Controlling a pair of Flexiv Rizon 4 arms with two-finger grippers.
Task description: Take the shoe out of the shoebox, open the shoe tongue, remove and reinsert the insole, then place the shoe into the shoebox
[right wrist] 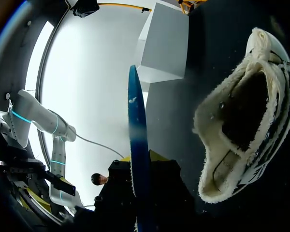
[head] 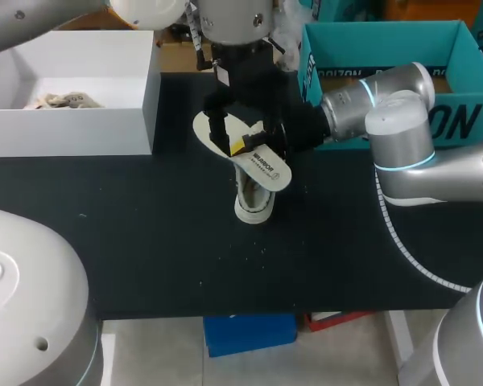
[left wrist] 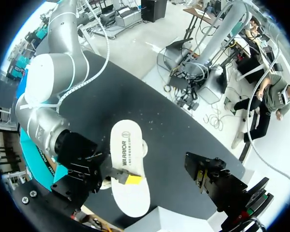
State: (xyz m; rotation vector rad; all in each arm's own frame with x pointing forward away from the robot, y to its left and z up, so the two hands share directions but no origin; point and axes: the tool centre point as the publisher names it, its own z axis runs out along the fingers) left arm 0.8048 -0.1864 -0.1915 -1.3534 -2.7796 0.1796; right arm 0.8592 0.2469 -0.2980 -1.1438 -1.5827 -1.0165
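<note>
A white insole (head: 243,150) hangs flat in the air above the table's middle, with my right gripper (head: 243,145) shut on its edge. In the left wrist view the right gripper's yellow tip (left wrist: 133,180) sits on top of the insole (left wrist: 129,164). The right wrist view shows the insole (right wrist: 137,140) edge-on, blue underneath, between its own fingers. The white shoe (head: 253,203) rests on the black table directly below; its fleece-lined opening (right wrist: 246,111) shows beside the insole. My left gripper (head: 241,121) hangs open just above and behind the insole, and one of its fingers (left wrist: 206,173) is apart from it.
The open white shoebox (head: 145,96) with the other shoe inside stands at the back left. An open teal box stands at the back right, behind my right arm. The black table (head: 145,241) runs to its front edge below the shoe.
</note>
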